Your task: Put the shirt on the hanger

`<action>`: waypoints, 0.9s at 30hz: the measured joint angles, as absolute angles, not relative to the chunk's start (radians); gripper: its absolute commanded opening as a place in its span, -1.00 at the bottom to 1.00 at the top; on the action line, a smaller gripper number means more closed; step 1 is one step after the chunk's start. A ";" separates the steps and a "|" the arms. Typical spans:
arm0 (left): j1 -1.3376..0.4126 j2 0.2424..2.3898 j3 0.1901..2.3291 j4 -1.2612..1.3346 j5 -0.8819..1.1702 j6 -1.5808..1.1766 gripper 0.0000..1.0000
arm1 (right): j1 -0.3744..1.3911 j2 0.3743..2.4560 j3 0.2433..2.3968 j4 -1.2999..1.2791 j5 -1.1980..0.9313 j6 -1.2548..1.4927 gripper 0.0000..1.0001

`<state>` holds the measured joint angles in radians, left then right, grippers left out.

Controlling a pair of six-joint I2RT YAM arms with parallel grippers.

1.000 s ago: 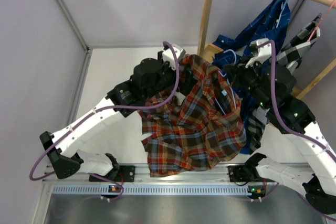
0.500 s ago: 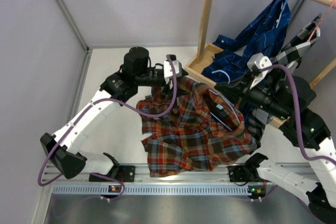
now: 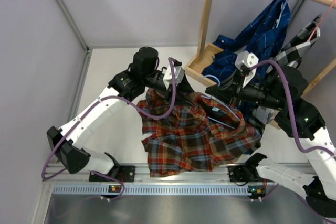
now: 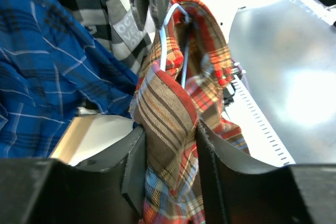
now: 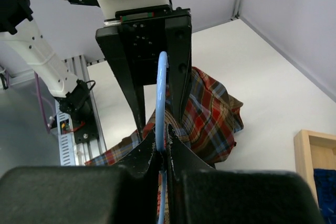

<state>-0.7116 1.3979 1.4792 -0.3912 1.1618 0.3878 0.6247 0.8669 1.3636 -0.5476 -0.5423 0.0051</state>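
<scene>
Shirt [image 3: 194,140] in red, orange and brown checks is bunched up between the two arms. Its top part is lifted off the white table [image 3: 113,72], and its lower part spreads down toward the arm bases. The left gripper [image 4: 169,132] has a fold of the shirt between its two fingers, and the cloth fills the gap and touches both sides, but the fingers are still closing and don't pinch the shirt yet. The right gripper [image 5: 164,145] has its fingers pressed together on the thin light-blue hanger [image 5: 161,98], and the wire stands up between them. Seen from the left wrist, part of the hanger's wire sits inside the top of the shirt. A dark blue shirt [image 3: 262,30] hangs behind on the wooden rack [image 3: 207,9].
</scene>
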 measured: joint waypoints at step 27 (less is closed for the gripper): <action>-0.696 1.415 1.480 -0.384 0.775 0.127 -1.00 | 0.623 0.655 1.288 -0.834 0.172 0.282 0.00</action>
<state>-0.6956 1.4147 1.4796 -0.3836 0.7753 0.1268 0.6228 0.6548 1.2877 -0.8337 0.1722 0.2817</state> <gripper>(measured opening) 0.072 0.523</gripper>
